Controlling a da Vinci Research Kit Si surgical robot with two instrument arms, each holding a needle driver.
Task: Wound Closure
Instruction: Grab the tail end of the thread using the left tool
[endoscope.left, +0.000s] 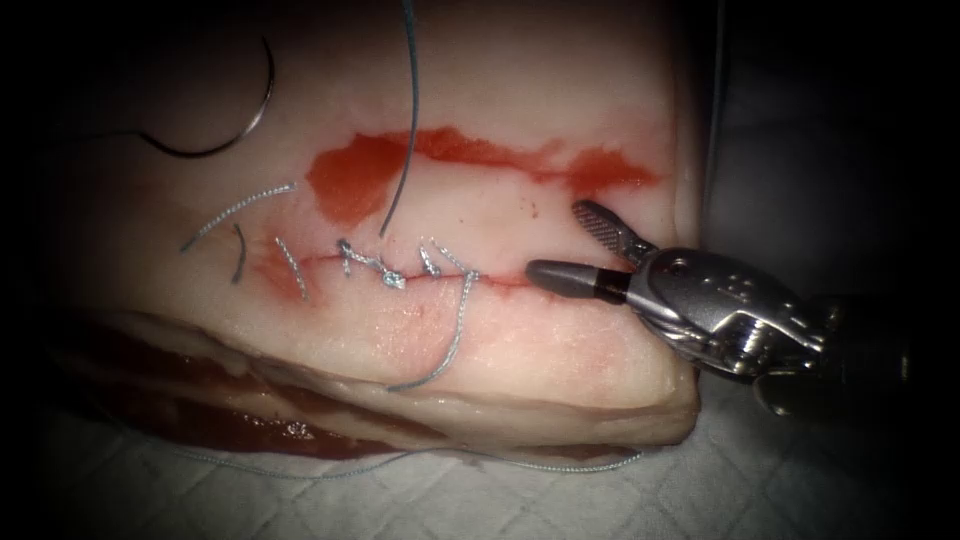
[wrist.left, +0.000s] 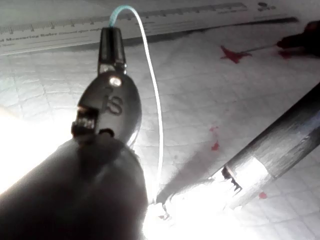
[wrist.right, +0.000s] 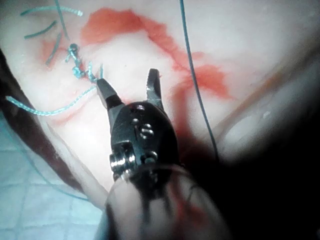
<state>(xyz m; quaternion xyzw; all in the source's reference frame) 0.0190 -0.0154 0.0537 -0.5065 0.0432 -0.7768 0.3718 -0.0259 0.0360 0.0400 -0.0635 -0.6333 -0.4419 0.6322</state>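
- Tissue (endoscope.left: 560, 350) is seen lying on a white quilted pad (endoscope.left: 700, 490), with its cut (endoscope.left: 420, 268) running across it and red fluid (endoscope.left: 350, 175) pooled above the cut.
- Several stitches and a knot (endoscope.left: 385, 272) are seen along the cut's left and middle portion; short cut ends of thread (endoscope.left: 238, 208) lie at the cut's left end.
- The needle (endoscope.left: 235, 125) is seen lying free on the tissue, above the cut's left end, held by neither tool and not in the tissue.
- The right tool (endoscope.left: 572, 245) is seen at the cut's right end with its jaws spread apart, empty, just over the tissue.
- The left tool (wrist.left: 113, 37) is clamped on the thread (endoscope.left: 408, 110), which is seen hanging down with its loose end above the stitches.
- A printed ruler strip (wrist.left: 150, 20) lies behind the left tool; its lettering is too blurred to be read, and embossed marks on the tool body cannot be read with certainty.
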